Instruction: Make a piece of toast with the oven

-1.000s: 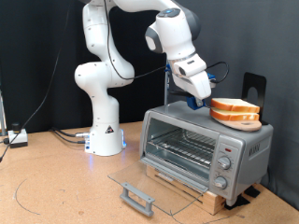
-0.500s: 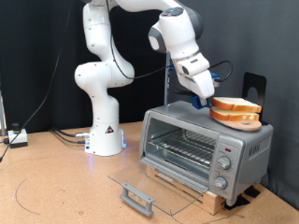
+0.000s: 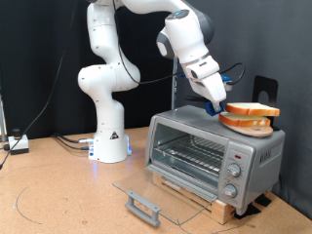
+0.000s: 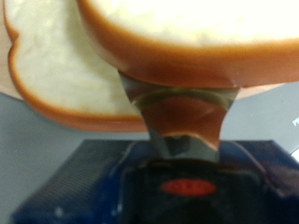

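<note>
Above the oven (image 3: 210, 151), the arm slants down, fingers (image 3: 215, 110) gripping a spatula under the upper piece of toast (image 3: 252, 111).

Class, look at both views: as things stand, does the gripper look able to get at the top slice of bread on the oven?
Probably yes. The gripper is already at the edge of the top slice on the oven, nothing in the way; the wrist view shows a spatula blade under its crust.

toast (image 3: 255, 111) over second slice (image 3: 244, 124) (stacked) | on oven (image 3: 216, 151) top
</note>
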`<act>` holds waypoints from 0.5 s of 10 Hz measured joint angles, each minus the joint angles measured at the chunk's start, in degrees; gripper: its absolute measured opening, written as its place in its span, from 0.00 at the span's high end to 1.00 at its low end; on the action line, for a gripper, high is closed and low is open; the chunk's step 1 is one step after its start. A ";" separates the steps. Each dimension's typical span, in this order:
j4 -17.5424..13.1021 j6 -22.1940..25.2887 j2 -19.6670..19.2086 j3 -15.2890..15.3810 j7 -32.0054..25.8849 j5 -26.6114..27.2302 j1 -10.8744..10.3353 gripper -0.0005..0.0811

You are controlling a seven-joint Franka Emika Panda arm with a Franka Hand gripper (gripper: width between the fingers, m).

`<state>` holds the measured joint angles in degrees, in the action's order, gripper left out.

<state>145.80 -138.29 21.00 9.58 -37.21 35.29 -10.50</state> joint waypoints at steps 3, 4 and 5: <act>0.63 0.99 0.63 -1.86 -4.20 3.65 0.04 0.51; 0.90 2.09 1.36 -3.12 -5.29 3.68 0.10 0.51; 1.33 3.30 2.31 -4.32 -6.49 3.67 0.30 0.51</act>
<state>147.13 -134.99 23.31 5.25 -43.70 38.96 -10.20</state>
